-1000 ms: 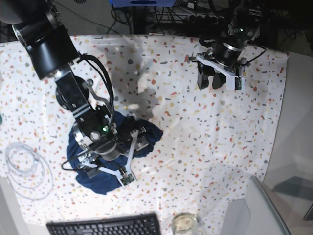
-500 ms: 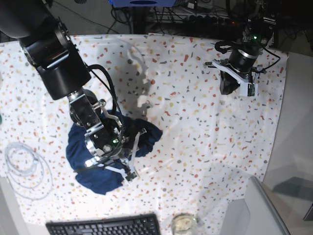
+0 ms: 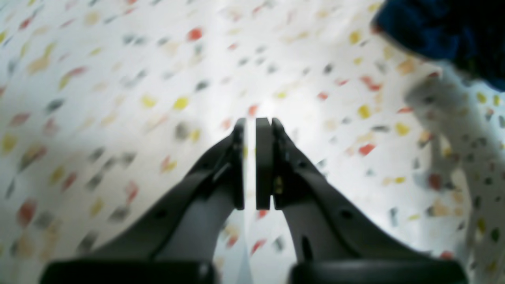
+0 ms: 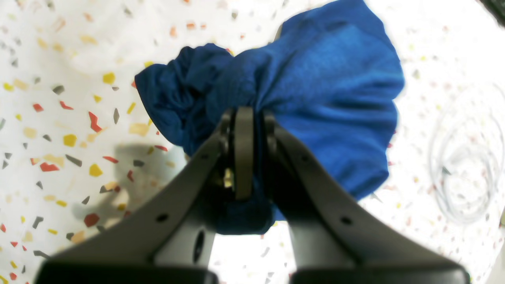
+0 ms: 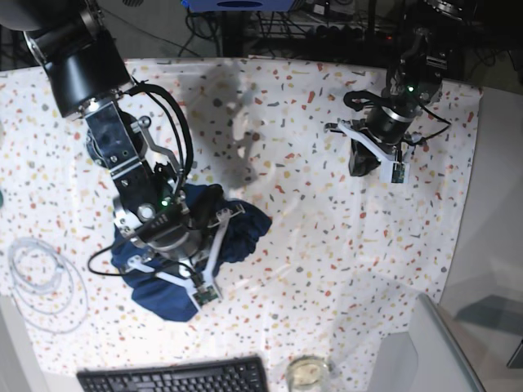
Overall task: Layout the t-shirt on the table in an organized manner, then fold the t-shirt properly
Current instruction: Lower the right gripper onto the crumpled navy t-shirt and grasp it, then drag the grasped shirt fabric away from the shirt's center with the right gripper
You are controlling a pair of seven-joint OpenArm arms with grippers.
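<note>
T-shirt [image 4: 331,94], dark blue, bunched on the speckled table [image 5: 327,245]; right gripper [image 4: 258,112] above it, tips pressed together with cloth between them, presumably for lifting and spreading; left gripper [image 3: 255,122], closed on nothing, well apart.

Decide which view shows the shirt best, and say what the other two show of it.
The right wrist view: the shirt spreads across its middle, folds clear. The base view shows it partly behind an arm; the left wrist view, only a blurred corner piece.
</note>
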